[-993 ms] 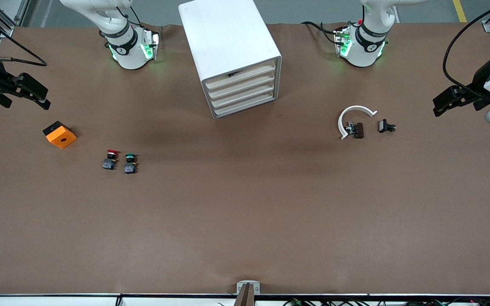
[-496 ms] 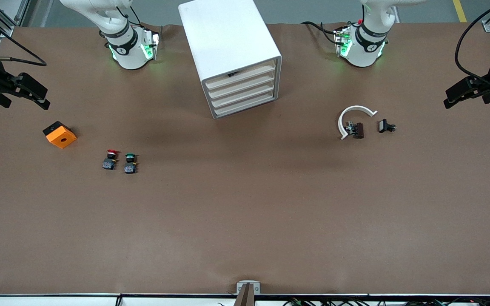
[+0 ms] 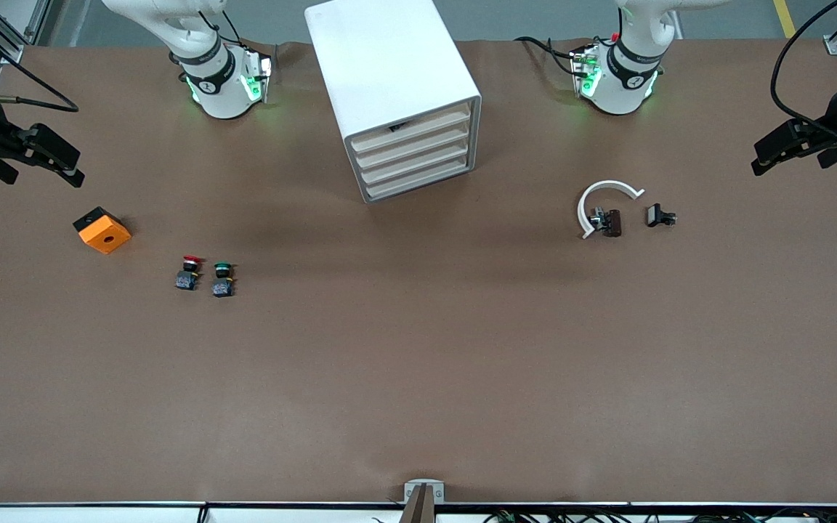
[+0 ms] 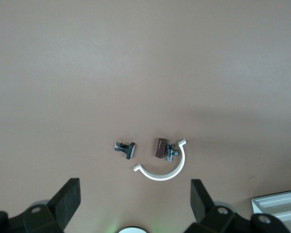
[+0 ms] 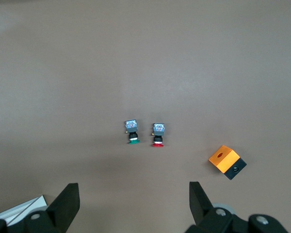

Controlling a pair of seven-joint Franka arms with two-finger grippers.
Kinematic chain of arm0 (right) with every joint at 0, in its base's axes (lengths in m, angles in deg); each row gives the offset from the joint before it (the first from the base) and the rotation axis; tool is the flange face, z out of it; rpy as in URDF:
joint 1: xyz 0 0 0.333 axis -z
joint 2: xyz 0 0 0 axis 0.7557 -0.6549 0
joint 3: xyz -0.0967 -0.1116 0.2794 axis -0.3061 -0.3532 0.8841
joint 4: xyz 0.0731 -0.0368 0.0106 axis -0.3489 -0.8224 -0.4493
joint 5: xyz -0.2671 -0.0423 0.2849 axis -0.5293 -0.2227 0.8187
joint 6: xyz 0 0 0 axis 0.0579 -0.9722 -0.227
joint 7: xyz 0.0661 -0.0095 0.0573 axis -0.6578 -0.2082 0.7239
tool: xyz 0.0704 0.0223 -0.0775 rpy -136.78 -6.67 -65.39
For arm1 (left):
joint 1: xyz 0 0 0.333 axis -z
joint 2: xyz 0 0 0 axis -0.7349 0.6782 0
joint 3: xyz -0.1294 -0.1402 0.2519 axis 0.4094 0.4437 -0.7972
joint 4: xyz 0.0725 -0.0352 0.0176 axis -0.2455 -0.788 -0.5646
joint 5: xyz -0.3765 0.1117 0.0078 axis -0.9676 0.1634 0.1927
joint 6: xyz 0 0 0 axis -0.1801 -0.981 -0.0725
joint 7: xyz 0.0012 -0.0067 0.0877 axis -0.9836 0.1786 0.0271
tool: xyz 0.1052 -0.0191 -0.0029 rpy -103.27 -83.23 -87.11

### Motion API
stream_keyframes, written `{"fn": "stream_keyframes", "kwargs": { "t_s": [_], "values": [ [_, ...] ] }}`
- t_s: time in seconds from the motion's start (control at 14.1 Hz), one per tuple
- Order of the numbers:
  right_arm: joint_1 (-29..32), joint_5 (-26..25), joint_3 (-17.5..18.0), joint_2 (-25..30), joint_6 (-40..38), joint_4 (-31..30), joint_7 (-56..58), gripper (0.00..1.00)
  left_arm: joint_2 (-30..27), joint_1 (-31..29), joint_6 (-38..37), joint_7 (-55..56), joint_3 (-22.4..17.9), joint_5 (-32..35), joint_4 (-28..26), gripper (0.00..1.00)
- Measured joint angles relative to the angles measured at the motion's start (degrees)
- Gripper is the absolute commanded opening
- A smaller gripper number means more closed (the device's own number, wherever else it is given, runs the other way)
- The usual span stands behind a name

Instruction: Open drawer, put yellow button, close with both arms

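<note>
The white cabinet (image 3: 389, 80) stands at the table's back middle, and its corner shows in the left wrist view (image 4: 279, 204). Its uppermost drawer (image 3: 411, 125) is shut, flush with the three below it. The yellow button lies toward the right arm's end. My left gripper (image 3: 771, 149) is open and empty, in the air over the left arm's end of the table; its fingers spread wide in the left wrist view (image 4: 134, 187). My right gripper (image 3: 62, 163) is open and empty over the right arm's end; it also shows in the right wrist view (image 5: 133, 189).
A red-capped button (image 3: 188, 272) and a green-capped button (image 3: 222, 279) lie toward the right arm's end. A white curved piece (image 3: 602, 196), a brown part (image 3: 611, 222) and a black clip (image 3: 658, 216) lie toward the left arm's end.
My left gripper has drawn back from the small parts toward its end of the table and a little toward the robots' side. The right gripper has barely moved. The drawers stay shut.
</note>
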State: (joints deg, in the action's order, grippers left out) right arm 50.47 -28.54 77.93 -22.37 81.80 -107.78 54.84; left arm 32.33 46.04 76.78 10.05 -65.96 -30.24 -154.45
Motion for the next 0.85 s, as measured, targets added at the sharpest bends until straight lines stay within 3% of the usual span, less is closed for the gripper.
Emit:
{"fn": "stream_keyframes", "kwargs": {
  "t_s": [0.85],
  "values": [
    [0.05, -0.44, -0.05, -0.37, 2.36, 0.02, 0.00, 1.00, -0.03, 0.42, 0.00, -0.35, 2.41, -0.03, -0.02, 1.00]
  ]
}}
